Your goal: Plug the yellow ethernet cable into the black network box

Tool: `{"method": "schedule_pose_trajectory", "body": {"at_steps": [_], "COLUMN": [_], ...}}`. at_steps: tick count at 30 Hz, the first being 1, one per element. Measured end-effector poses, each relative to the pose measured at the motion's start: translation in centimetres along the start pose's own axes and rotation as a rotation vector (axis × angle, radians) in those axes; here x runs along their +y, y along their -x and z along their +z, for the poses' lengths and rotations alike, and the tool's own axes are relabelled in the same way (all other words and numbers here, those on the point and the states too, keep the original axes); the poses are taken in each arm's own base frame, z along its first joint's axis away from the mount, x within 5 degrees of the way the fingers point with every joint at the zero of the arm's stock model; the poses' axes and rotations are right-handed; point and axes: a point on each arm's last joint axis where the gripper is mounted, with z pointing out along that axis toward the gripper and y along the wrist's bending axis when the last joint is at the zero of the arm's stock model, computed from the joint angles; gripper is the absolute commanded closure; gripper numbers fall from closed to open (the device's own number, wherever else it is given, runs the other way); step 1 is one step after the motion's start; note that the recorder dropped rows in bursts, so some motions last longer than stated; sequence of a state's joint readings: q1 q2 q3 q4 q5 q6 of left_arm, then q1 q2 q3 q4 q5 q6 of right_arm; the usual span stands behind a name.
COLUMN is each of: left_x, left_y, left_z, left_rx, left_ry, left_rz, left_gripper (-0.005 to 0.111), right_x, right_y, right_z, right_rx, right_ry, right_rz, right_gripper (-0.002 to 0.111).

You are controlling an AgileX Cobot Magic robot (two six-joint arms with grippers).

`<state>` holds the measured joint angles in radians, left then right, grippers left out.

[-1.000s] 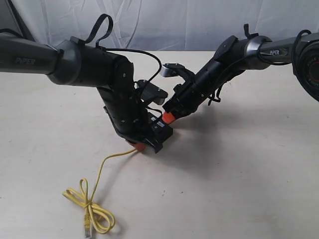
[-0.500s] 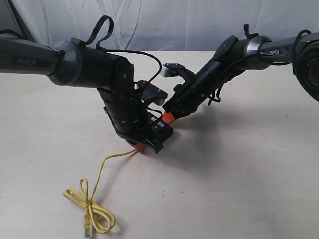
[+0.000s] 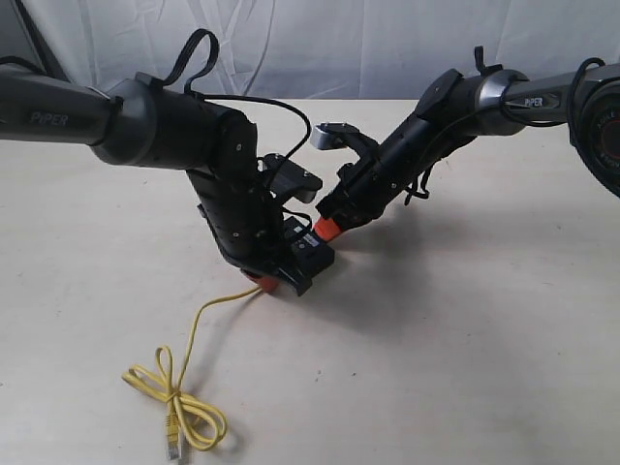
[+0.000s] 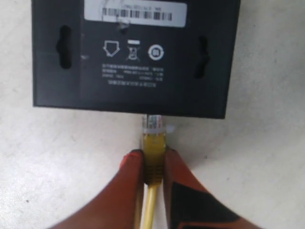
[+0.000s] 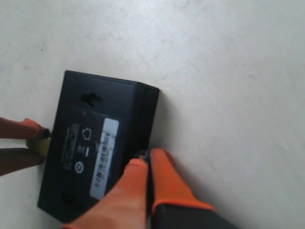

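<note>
Where the worktop (image 3: 465,368) lies nearest to us, the yellow ethernet cable (image 3: 179,402) sits in a loose loop, its free plug (image 3: 171,448) pointing toward the near edge. From that loop we follow a single strand up and to the right to the left fingers (image 4: 129,174), which are clamped on the yellow boot just behind the cable's other end. There the clear plug (image 4: 153,123) stands square to the side wall of the black network box (image 4: 128,62), its tip touching that wall; how far it sits inside a port we cannot tell. The box lies flat on the worktop near the middle, with its white barcode label (image 4: 136,10) and printed markings facing up. On the side of the box away from the cable, the right fingers (image 5: 164,179) are pressed together with nothing between them, their tips against the box's upper edge. Beyond, the left arm (image 3: 145,126) and the right arm (image 3: 426,136) slope back to either side, and a white cloth (image 3: 339,48) hangs behind the worktop.
</note>
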<state>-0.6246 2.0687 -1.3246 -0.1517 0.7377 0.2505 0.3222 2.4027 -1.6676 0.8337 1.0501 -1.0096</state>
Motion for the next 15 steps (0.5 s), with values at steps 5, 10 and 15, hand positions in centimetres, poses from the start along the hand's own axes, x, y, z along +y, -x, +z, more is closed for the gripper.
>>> {"method": "schedule_pose_trajectory", "body": {"at_steps": [5,10,15], "left_x": [0.00,0.05,0.03], "left_y": [0.00,-0.08,-0.04], "left_z": [0.00,0.00,-0.38], "left_rx": [0.000,0.009,0.002], "left_ry": [0.000,0.006,0.008], "left_rz": [0.000,0.009,0.011], "left_gripper": [0.107,0.107,0.107], "right_x": [0.00,0.00,0.00], "right_y": [0.00,0.00,0.00], "right_z": [0.00,0.00,0.00], "right_rx": [0.000,0.000,0.000], "right_ry": [0.000,0.000,0.000], "right_rz": [0.000,0.000,0.002], "right_gripper": [0.109,0.109,0.109]}}
